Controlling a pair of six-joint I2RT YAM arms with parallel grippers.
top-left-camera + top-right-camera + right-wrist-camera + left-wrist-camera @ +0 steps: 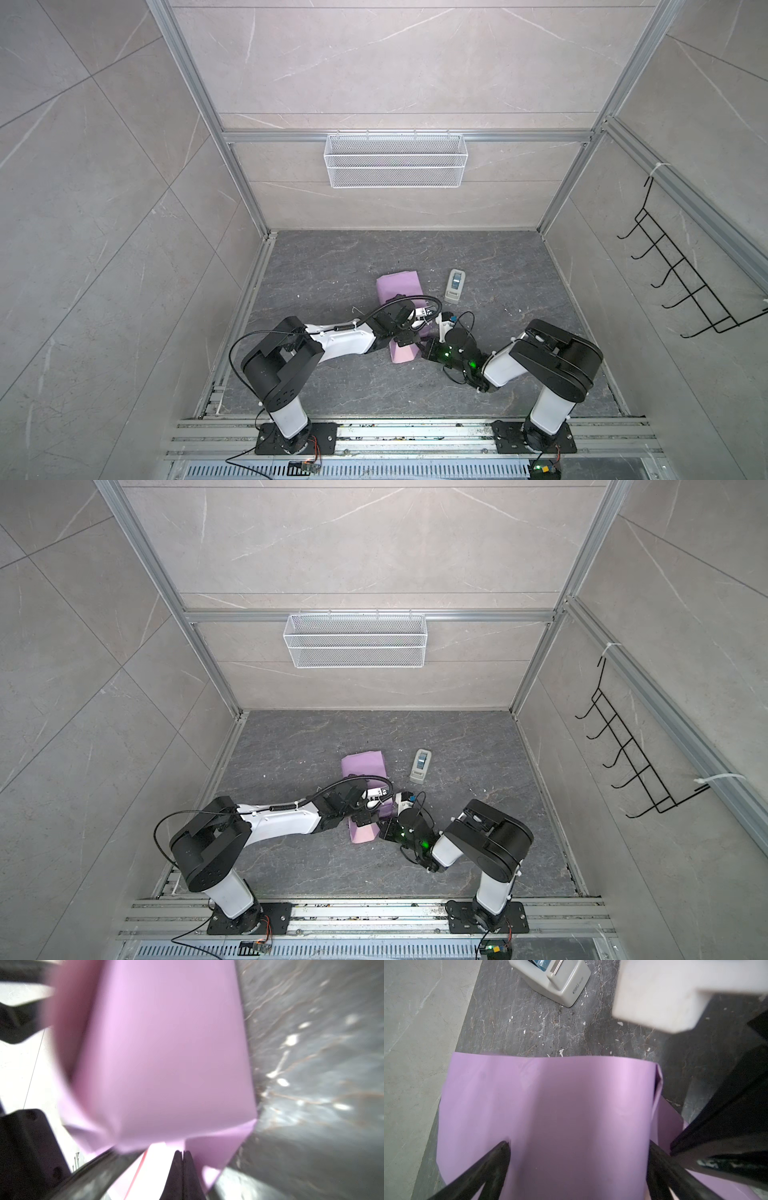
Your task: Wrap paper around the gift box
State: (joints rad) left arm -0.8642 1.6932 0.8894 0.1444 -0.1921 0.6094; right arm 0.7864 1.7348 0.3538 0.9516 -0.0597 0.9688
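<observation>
Left gripper (578, 1146): jaws spread wide, one fingertip over flat lilac top of paper (550, 1105), the other at its edge. Right gripper (182, 1154): clenched, tips together at paper's lower flap; whether sheet is pinched, cannot tell. Paper folded into boxy bundle, mid table (332, 257). Grey tape dispenser (454, 286) near bundle's far end, toward right edge, not touching.

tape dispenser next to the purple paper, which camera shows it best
Both top views show the tape dispenser whole and unblocked, though small. The left wrist view has it close and sharp but cut off by the picture's edge. The right wrist view does not show it.
</observation>
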